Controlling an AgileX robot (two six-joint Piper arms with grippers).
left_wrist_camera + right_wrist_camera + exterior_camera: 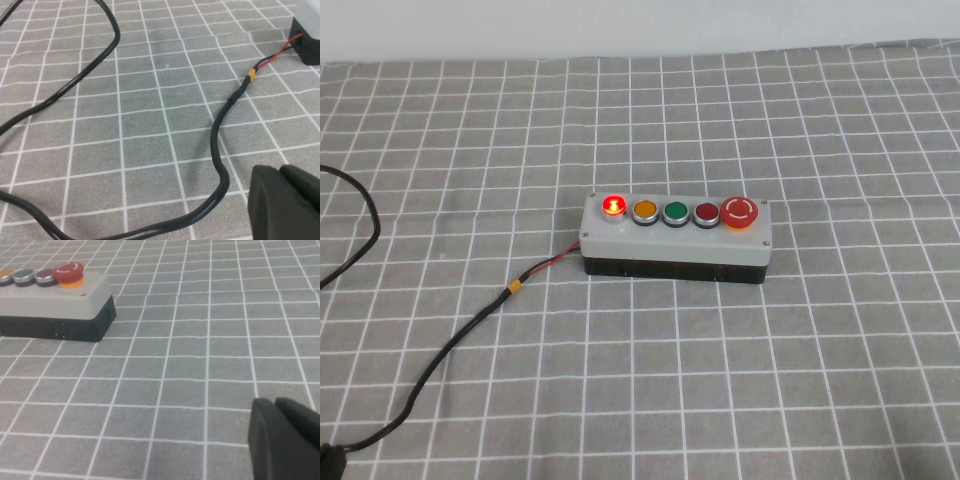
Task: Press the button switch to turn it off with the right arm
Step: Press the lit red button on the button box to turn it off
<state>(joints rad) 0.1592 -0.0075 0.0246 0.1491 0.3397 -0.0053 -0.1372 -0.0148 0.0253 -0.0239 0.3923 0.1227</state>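
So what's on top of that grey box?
A lit red lamp, orange button, green button, dark red button and red mushroom button. Its inside is hidden. Left gripper hovers near the cable; right gripper hovers apart from the box.

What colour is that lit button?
The lit button is red, clearest in the high view. Left pincer by cable; right pincer right of box.

Markings on the switch box (675,236).
No lettering is legible; only white curved arrows show on the red mushroom button (740,211).
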